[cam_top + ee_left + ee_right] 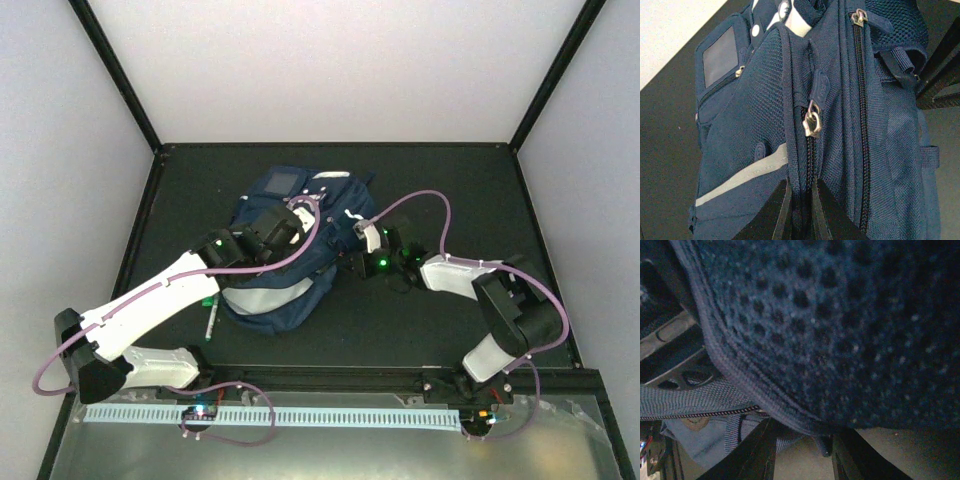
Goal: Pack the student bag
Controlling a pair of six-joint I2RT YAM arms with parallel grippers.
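Observation:
The student bag point(270, 290), navy with a pale grey stripe, lies in the middle of the dark table. My left gripper point(290, 222) rests on its upper part. In the left wrist view this gripper point(801, 182) is shut on a raised fold of the bag's fabric along a closed zipper, just below the metal zipper pull point(812, 121). My right gripper point(356, 250) is at the bag's right side. In the right wrist view its jaws point(804, 427) stand apart under the edge of a padded navy mesh panel point(840, 330), with bare table showing between them.
A marker with a green end point(211, 315) lies on the table just left of the bag. A white dotted item point(790, 15) shows at the bag's top opening. The black frame rail point(330, 378) runs along the near table edge.

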